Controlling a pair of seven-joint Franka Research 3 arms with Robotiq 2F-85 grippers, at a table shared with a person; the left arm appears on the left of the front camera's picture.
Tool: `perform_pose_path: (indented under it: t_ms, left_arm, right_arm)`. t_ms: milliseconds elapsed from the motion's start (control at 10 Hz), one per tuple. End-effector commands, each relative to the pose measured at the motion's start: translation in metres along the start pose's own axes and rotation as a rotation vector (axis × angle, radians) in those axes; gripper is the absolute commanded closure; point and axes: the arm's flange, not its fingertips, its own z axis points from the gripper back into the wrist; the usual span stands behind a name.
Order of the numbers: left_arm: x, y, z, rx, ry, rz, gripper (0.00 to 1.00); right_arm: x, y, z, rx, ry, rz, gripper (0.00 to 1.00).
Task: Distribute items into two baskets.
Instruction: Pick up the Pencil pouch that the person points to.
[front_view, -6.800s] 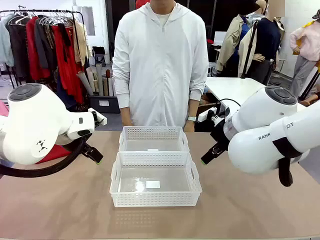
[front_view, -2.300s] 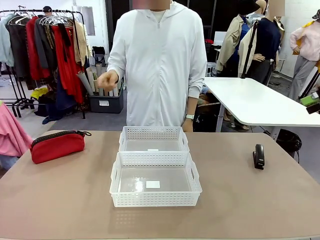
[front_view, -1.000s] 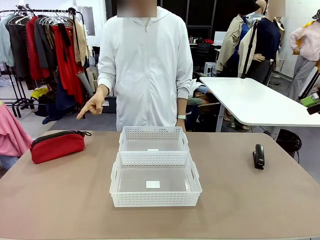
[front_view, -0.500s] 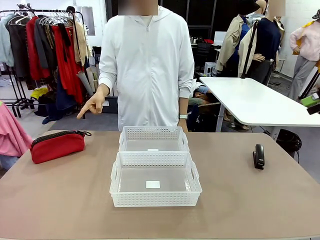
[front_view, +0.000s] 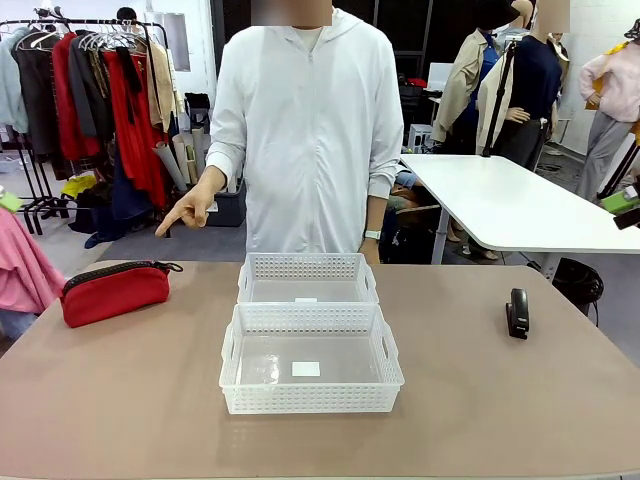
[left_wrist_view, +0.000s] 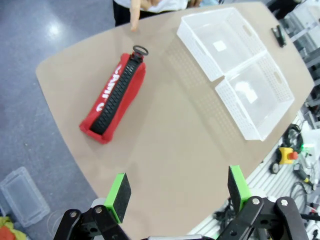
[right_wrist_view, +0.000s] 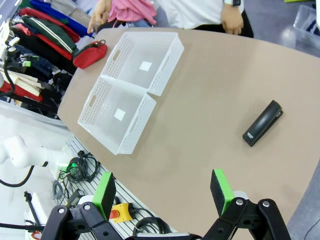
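Note:
A red pouch (front_view: 112, 292) with a black zipper lies at the table's left side, also seen from above in the left wrist view (left_wrist_view: 114, 97). A small black stapler (front_view: 517, 313) rests at the right side, and the right wrist view has it too (right_wrist_view: 263, 130). Two white lattice baskets stand end to end in the middle, one near (front_view: 310, 402) and one far (front_view: 306, 268), both holding nothing but a label. My left gripper (left_wrist_view: 176, 188) hovers open high above the pouch's side of the table. My right gripper (right_wrist_view: 162, 189) hovers open high above the stapler's side.
A person in a white jacket stands at the far edge, one hand (front_view: 187, 212) pointing down toward the pouch. A clothes rack (front_view: 90, 90) stands back left, a white table (front_view: 500, 205) back right. Bare tabletop (front_view: 130, 400) surrounds the baskets.
The person shifted slightly to the right and keeps pointing at the pouch. Pouch, stapler and baskets have not moved.

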Motion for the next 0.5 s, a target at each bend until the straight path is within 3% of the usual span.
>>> perform_pose_path:
  t_ms: [0,400]
  left_arm:
    - [0.034,0.013,-0.009,0.051,0.061,-0.024,0.0]
    - [0.093,0.037,-0.06,0.08,0.276,-0.107,0.0]
  right_arm:
    - [0.001,0.001,-0.001,-0.001,-0.008,0.008,0.0]
    - [0.001,0.001,-0.001,-0.001,-0.008,0.008,0.0]
